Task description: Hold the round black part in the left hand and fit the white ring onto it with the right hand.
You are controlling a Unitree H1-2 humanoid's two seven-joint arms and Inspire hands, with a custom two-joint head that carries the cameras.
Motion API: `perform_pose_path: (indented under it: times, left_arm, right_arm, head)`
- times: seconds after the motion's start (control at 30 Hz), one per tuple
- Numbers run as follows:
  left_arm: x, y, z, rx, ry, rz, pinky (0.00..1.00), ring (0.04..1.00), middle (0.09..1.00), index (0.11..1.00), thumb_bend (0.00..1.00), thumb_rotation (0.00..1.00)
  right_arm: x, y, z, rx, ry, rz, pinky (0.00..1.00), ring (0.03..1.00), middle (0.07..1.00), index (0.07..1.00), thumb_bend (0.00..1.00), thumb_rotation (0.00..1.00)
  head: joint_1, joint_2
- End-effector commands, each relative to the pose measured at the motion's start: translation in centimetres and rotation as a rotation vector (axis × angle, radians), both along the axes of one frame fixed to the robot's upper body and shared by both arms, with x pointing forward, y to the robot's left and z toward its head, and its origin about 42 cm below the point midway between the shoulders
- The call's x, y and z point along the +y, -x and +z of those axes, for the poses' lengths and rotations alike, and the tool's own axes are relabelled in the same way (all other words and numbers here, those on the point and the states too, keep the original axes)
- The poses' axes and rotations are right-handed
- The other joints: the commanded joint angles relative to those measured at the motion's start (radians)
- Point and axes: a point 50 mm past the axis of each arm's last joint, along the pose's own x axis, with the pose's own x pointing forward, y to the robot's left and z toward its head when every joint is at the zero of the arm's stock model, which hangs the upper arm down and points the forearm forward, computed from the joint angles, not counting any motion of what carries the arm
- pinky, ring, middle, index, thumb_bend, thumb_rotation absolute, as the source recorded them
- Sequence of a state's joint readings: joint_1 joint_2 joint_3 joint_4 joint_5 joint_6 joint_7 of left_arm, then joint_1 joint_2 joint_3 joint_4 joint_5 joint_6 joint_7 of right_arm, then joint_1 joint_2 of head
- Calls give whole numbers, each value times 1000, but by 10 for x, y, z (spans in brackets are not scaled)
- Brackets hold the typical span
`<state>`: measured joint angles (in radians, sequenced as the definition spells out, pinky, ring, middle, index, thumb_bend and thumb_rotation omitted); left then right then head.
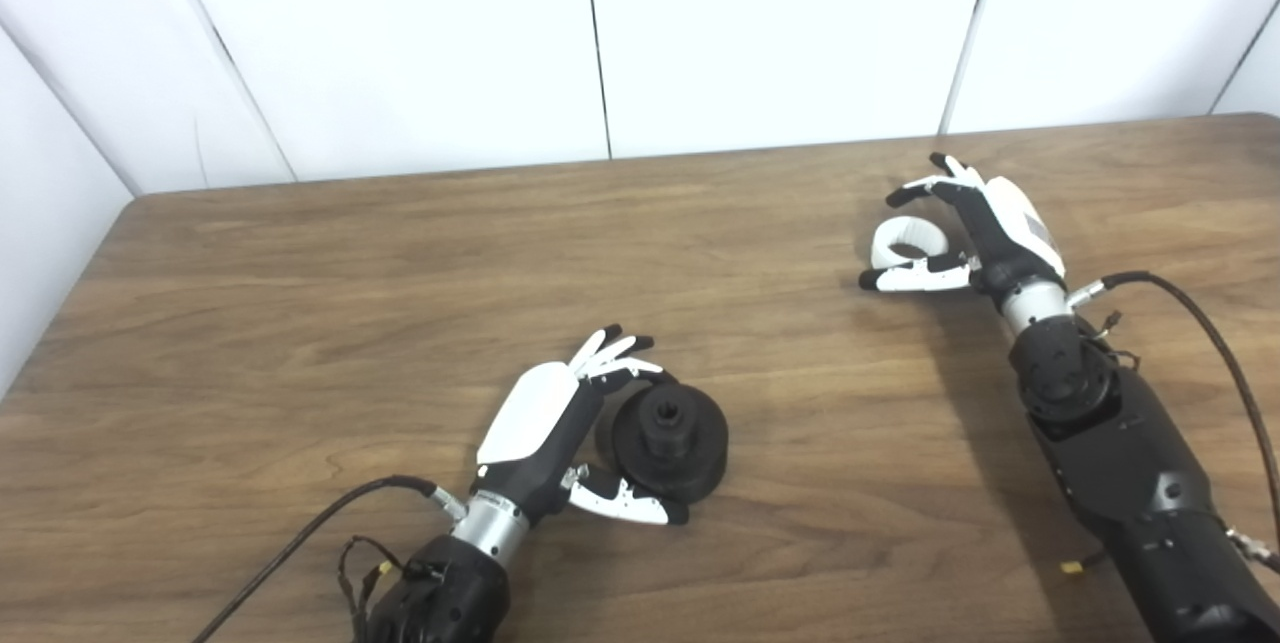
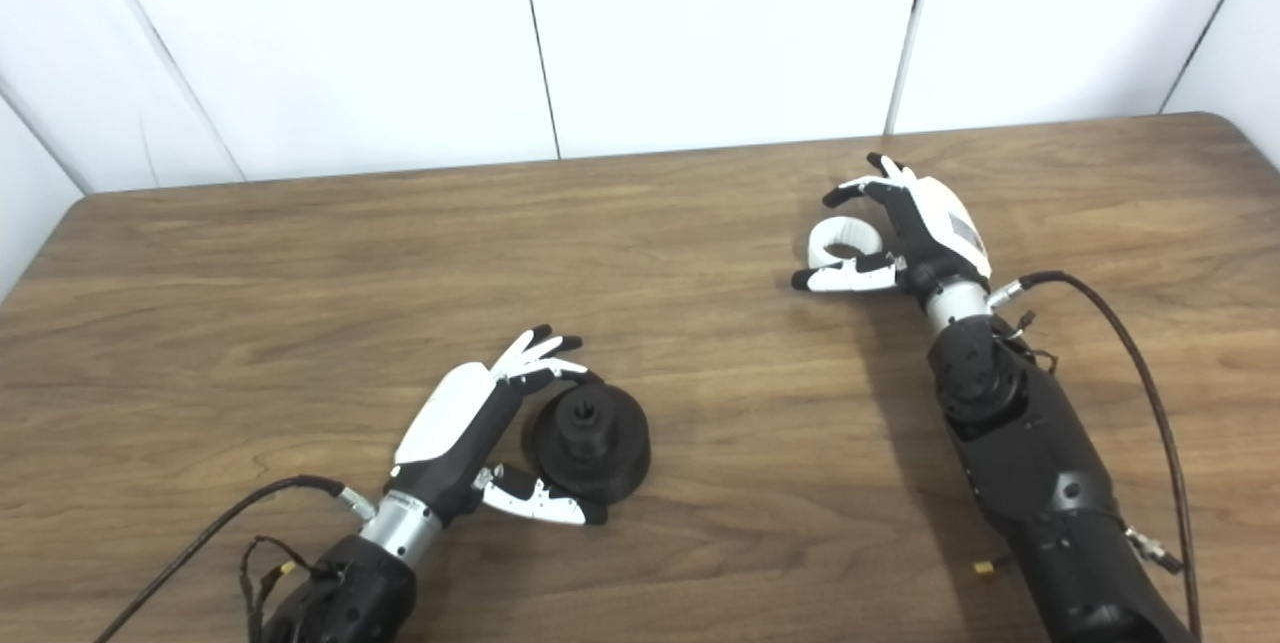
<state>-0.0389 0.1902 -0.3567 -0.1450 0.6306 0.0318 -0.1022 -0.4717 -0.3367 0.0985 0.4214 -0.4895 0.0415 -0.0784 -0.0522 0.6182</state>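
The round black part [image 1: 668, 441] lies flat on the wooden table [image 1: 400, 273], its hub pointing up. My left hand [image 1: 560, 423] is open around its left side, fingers curved over the far rim and thumb along the near rim, close to or touching it. The white ring [image 1: 908, 241] lies on the table at the right. My right hand [image 1: 975, 228] is open around it, fingers arched over its far side and thumb along its near side, not closed on it. Both also show in the right eye view: the black part [image 2: 590, 440] and the ring [image 2: 845, 238].
White wall panels [image 1: 600, 33] stand behind the table's far edge. Black cables [image 1: 1220, 363] trail from both forearms over the table. The table's left edge [image 1: 60, 323] lies well away from the left arm.
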Motion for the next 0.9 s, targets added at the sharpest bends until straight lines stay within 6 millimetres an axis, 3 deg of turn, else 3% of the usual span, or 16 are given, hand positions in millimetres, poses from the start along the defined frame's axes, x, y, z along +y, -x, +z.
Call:
perform_pose_path:
  times: [0.0,0.87]
  left_arm:
    - [4,4,-12,46,-50,2,874,995,922,672,921,186]
    - [8,4,-10,30,-61,18,856,987,912,665,935,206]
  right_arm:
    - [-1,-18,41,-121,7,8,1000,1000,961,698,952,288]
    - [-16,-23,30,-57,37,-28,964,1000,947,689,941,271]
  head:
    - [0,1]
    - [2,11]
